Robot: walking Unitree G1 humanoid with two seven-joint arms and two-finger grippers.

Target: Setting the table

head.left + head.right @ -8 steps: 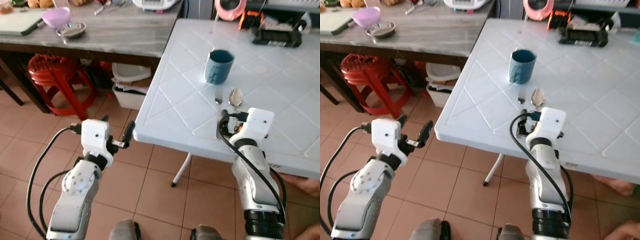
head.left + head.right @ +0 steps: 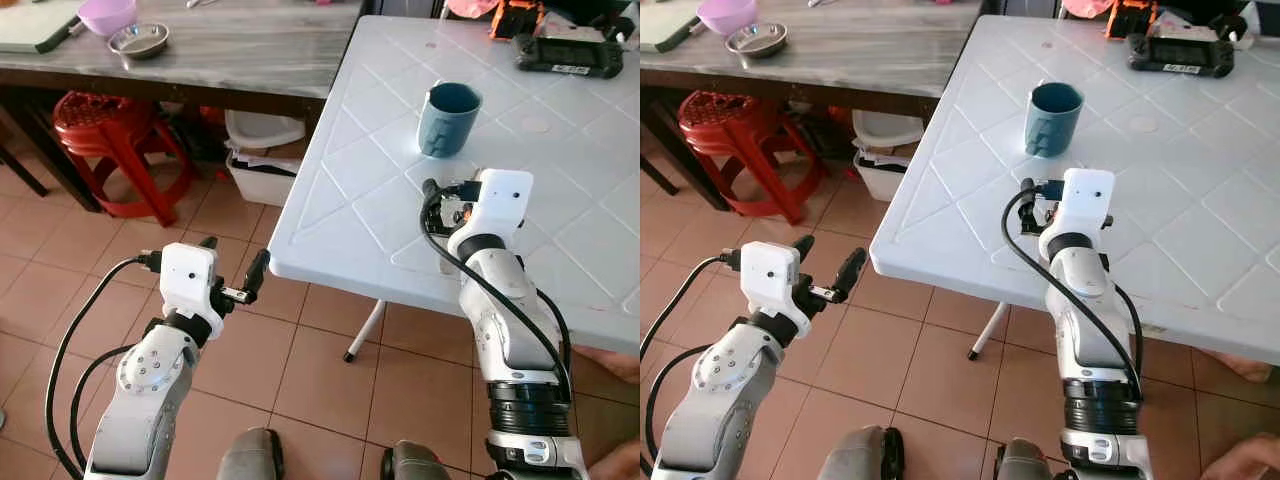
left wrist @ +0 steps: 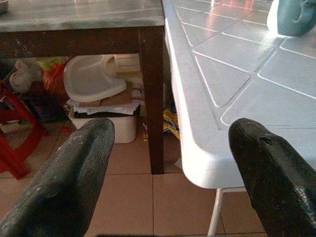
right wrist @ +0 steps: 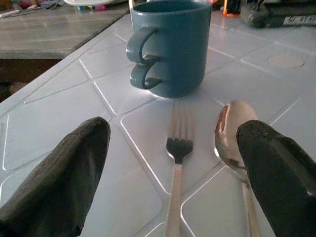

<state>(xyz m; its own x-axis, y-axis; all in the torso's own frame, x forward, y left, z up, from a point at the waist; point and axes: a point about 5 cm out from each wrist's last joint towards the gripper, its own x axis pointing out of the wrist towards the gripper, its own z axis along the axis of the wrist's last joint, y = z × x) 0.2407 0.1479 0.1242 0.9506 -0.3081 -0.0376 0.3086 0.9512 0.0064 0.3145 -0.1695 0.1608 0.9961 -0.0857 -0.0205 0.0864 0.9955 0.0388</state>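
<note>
The right gripper [image 4: 168, 163] has moved closer to the blue mug [image 4: 170, 44] and hangs just over the white table [image 2: 350, 200]. Its fingers are spread wide and hold nothing. A fork [image 4: 177, 168] and spoon [image 4: 234, 143] lie between them, the mug just beyond. The left gripper [image 3: 170, 163] is spread too, empty, beside the table's corner.

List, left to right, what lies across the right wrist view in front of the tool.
Mug handle → fork → spoon.
</note>
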